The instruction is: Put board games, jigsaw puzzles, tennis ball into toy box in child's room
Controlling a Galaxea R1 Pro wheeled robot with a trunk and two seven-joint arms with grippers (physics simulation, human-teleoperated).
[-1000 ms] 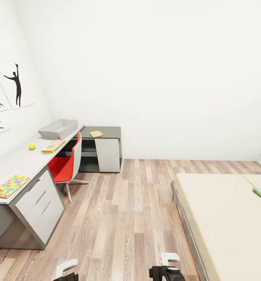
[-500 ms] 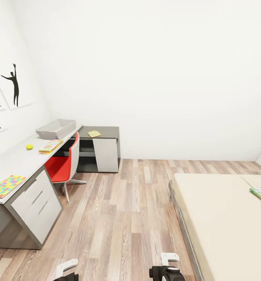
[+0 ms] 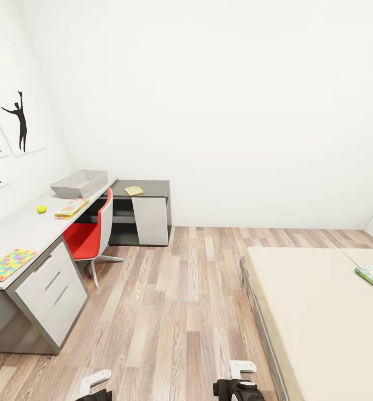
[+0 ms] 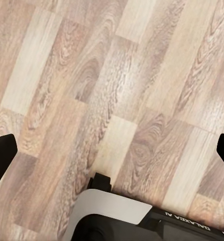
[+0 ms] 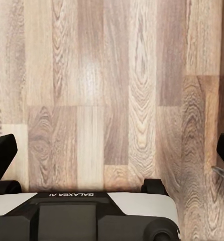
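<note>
Head view: I see the long light grey desk (image 3: 19, 234) on the left carrying the shallow grey tray-like toy box (image 3: 79, 183), a small yellow-green tennis ball (image 3: 41, 209), a flat yellow-green game box (image 3: 72, 208) and a multicoloured patchwork puzzle board (image 3: 9, 264); a second puzzle board (image 3: 134, 190) lies on the lower dark grey desk (image 3: 147, 189). A green-edged game box (image 3: 371, 274) lies on the beige bed (image 3: 320, 312) at right. In the wrist views both the left gripper (image 4: 112, 150) and right gripper (image 5: 112, 150) hang over wood-plank floor (image 3: 186, 301) with fingers spread wide, holding nothing.

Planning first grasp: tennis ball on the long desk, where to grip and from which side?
Judging from the head view: pinch the tennis ball across its middle, coming straight down. It is round and sits alone on the bare table, clear of the board game, so no side matters.
</note>
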